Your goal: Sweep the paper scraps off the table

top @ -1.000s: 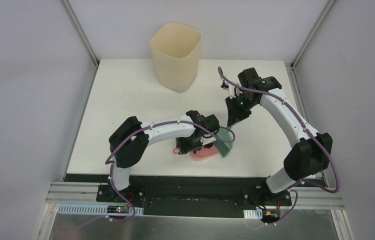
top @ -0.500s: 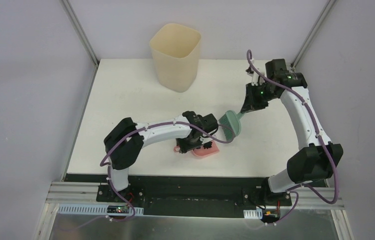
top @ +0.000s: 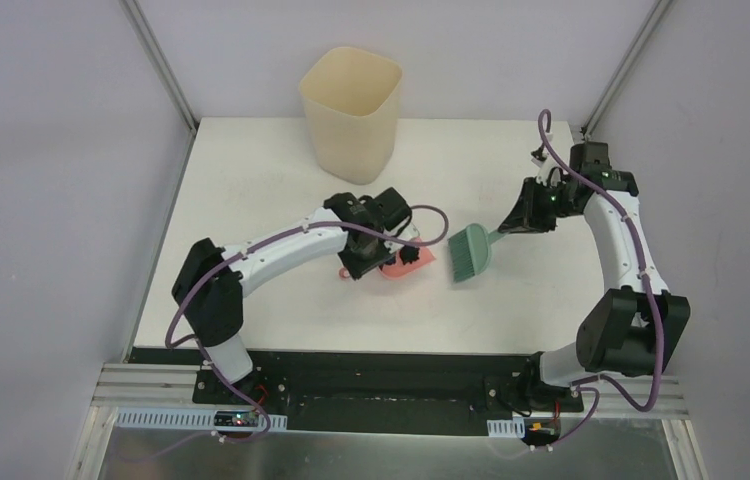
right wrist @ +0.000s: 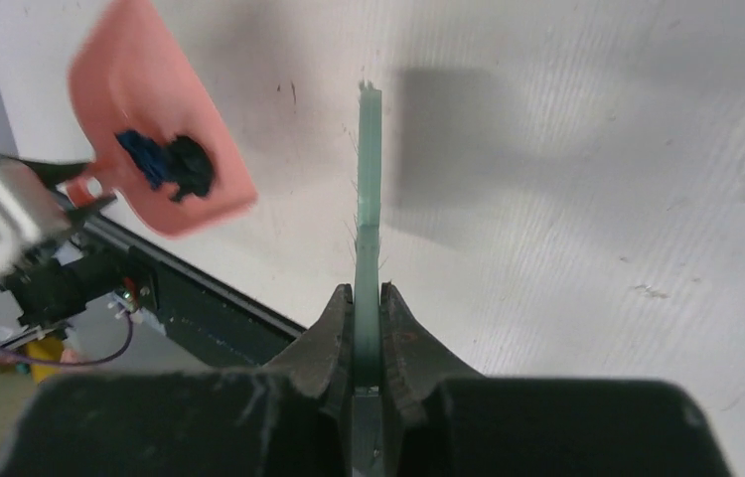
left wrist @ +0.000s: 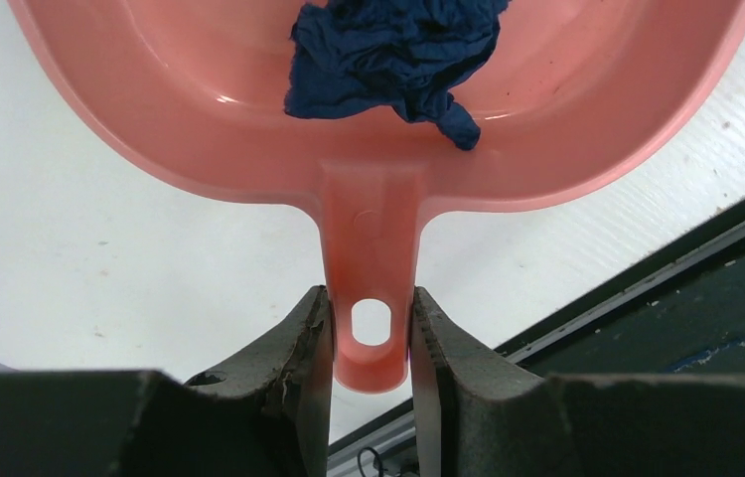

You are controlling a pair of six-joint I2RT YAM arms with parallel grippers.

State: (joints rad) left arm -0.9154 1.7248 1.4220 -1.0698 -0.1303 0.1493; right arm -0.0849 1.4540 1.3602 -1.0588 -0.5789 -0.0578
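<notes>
My left gripper (left wrist: 372,328) is shut on the handle of the pink dustpan (left wrist: 249,149). Dark blue and black paper scraps (left wrist: 388,50) lie in the pan. From above, the dustpan (top: 406,260) sits at mid-table with the left gripper (top: 359,265) at its near-left end. My right gripper (right wrist: 368,298) is shut on the handle of the green brush (right wrist: 369,149), seen edge-on, its shadow cast on the white table (right wrist: 597,199). The brush (top: 471,252) hangs just right of the pan, apart from it, with the right gripper (top: 509,225) behind it. The right wrist view also shows the dustpan (right wrist: 150,99) holding scraps (right wrist: 170,164).
A tall cream bin (top: 351,110) stands at the back of the table (top: 251,180), behind the left gripper. The table's black front edge (top: 381,355) runs along the near side. Grey walls and metal posts enclose the sides.
The left arm has carried the dustpan away from the front edge toward the bin. The right arm has swung the brush off the pan and out to the right.
</notes>
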